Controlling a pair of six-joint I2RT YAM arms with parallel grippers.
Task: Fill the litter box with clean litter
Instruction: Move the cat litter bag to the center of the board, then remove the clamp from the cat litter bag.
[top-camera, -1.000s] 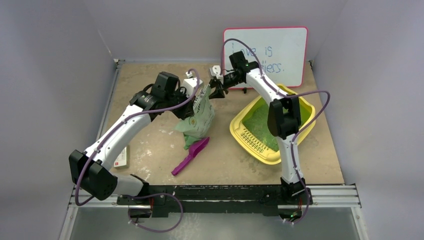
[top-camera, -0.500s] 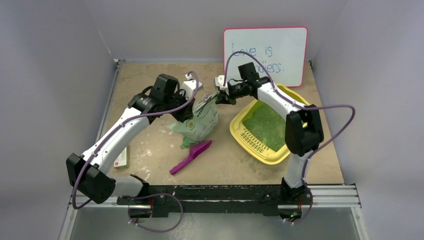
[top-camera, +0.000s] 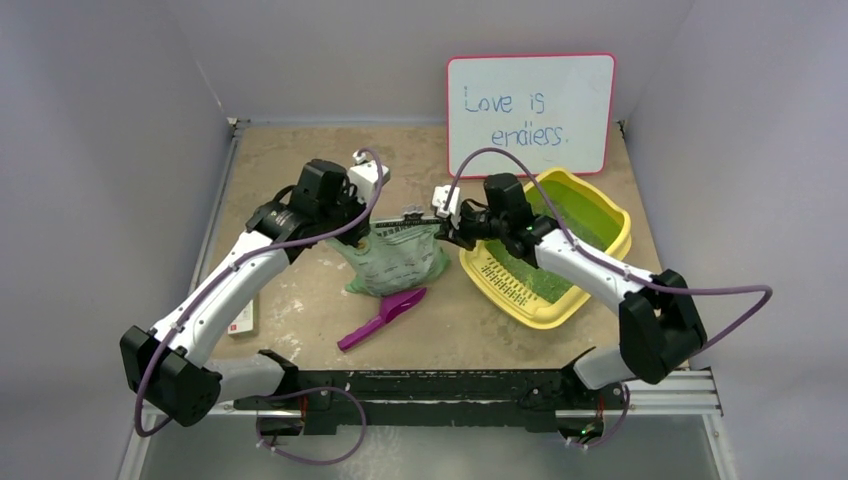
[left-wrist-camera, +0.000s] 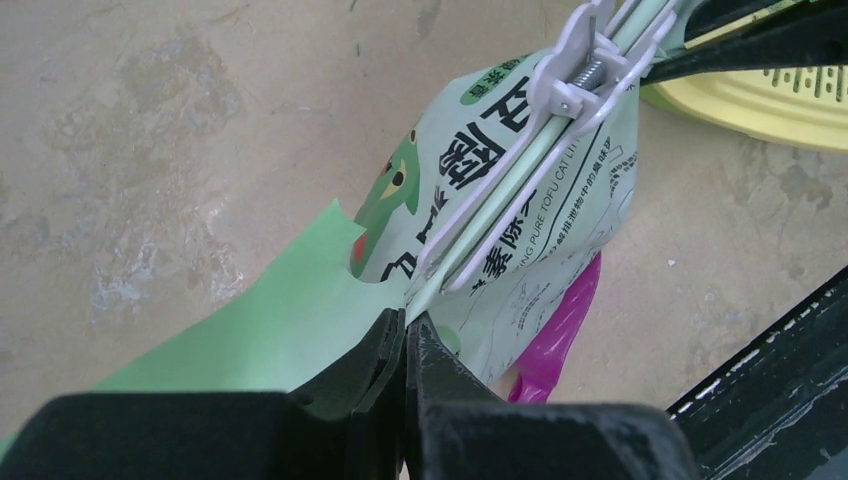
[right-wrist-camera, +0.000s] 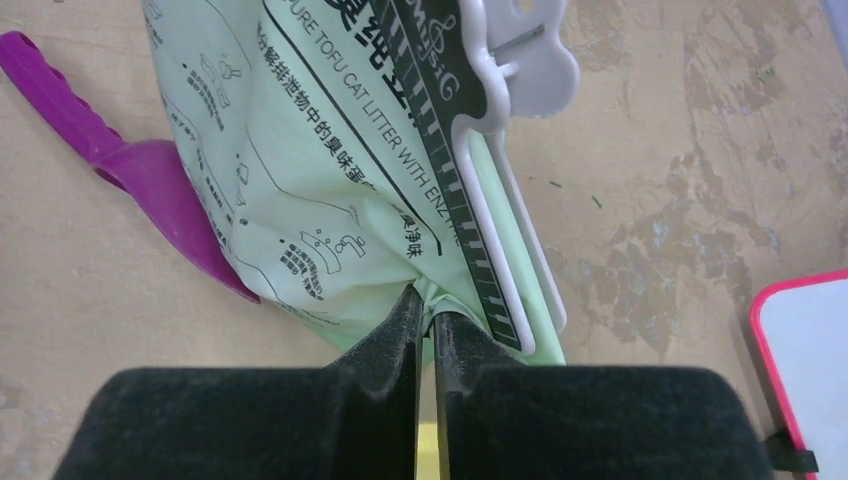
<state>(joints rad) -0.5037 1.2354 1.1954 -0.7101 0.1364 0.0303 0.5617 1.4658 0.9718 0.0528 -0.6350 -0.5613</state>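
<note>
two pinches on bag (top-camera: 395, 262) top: left gripper (top-camera: 370, 228) one end, right gripper (top-camera: 443, 232) other. clip (left-wrist-camera: 560, 110) across bag mouth. litter box (top-camera: 540, 310) just right of bag, holds green litter (top-camera: 575, 215).

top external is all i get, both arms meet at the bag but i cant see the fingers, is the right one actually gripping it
Observer: Yes. The right wrist view shows the right gripper shut on the bag at its top edge, beside the white clip.
Operator: and the left
Observer: The left wrist view shows the left gripper shut on the bag's edge too, at the clip's other end.
Operator: is the mouth open
Observer: No. The clip is clamped along it, and no granules show at the top.
</note>
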